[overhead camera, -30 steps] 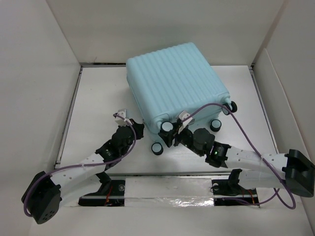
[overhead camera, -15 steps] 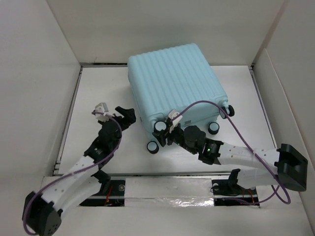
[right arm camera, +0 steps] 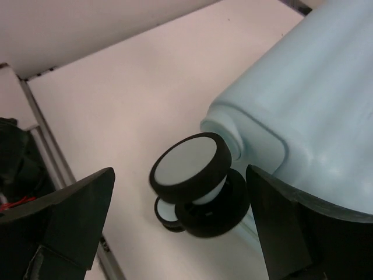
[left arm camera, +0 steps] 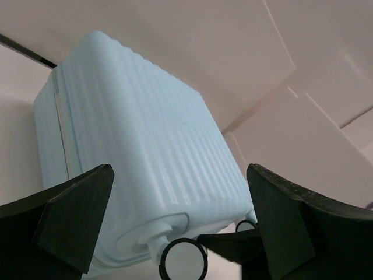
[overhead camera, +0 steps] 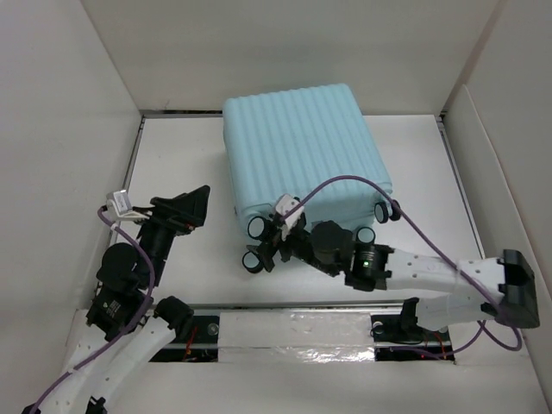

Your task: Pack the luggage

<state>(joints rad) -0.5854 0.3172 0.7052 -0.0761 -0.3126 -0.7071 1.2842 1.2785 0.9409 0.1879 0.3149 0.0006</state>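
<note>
1 luggage (overhead camera: pixel 302 147) with 4 caster wheels (overhead camera: pixel 257 228) showing, 2 arms (overhead camera: pixel 431 272) and 1 table (overhead camera: pixel 181 155)

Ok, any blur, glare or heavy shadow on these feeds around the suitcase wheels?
Top external: even light, no glare, pale aqua ribbed hard-shell suitcase crisp, only faint shadow at its near end. Left wrist: suitcase slightly soft, evenly lit. Right wrist: black-and-white caster wheel sharp, no glare.

- White surface (overhead camera: pixel 185 164), evenly lit.
- Plain white panel walls (overhead camera: pixel 259 52) enclose it on the left, back and right.
- A silvery strip (overhead camera: pixel 297 328) runs along its near edge.
</note>
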